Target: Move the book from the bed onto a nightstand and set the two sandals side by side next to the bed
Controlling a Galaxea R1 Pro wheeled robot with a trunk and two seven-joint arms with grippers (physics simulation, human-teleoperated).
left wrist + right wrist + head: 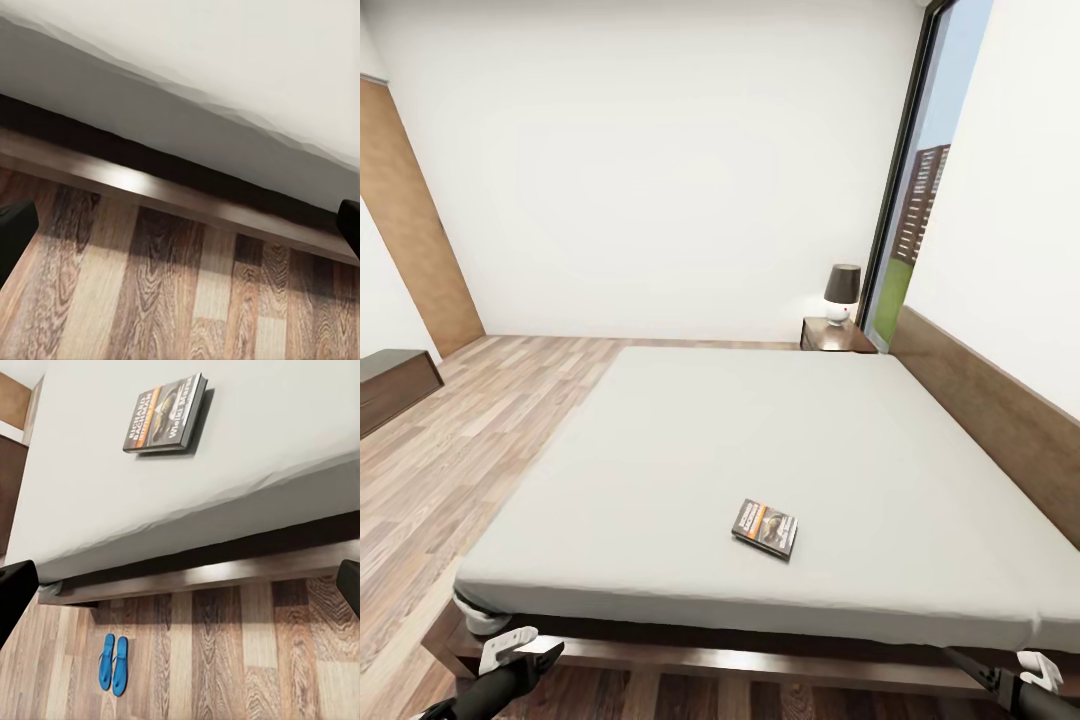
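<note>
The book (765,528) lies flat on the bed's pale mattress (760,440), near the edge closest to me; the right wrist view shows its cover (165,414) too. Both blue sandals (114,662) lie side by side on the plank floor, close to a corner of the bed frame (225,574). A nightstand (836,336) stands at the bed's far corner by the window. My left gripper (510,648) (180,229) hangs low before the bed frame, open and empty. The right gripper (1040,668) (180,589) is also low, open and empty.
A dark-shaded lamp (842,290) stands on the nightstand. The wooden headboard (1000,420) runs along the right wall. A long low dark bench (390,385) sits at the left wall, with wood floor (480,440) between it and the bed.
</note>
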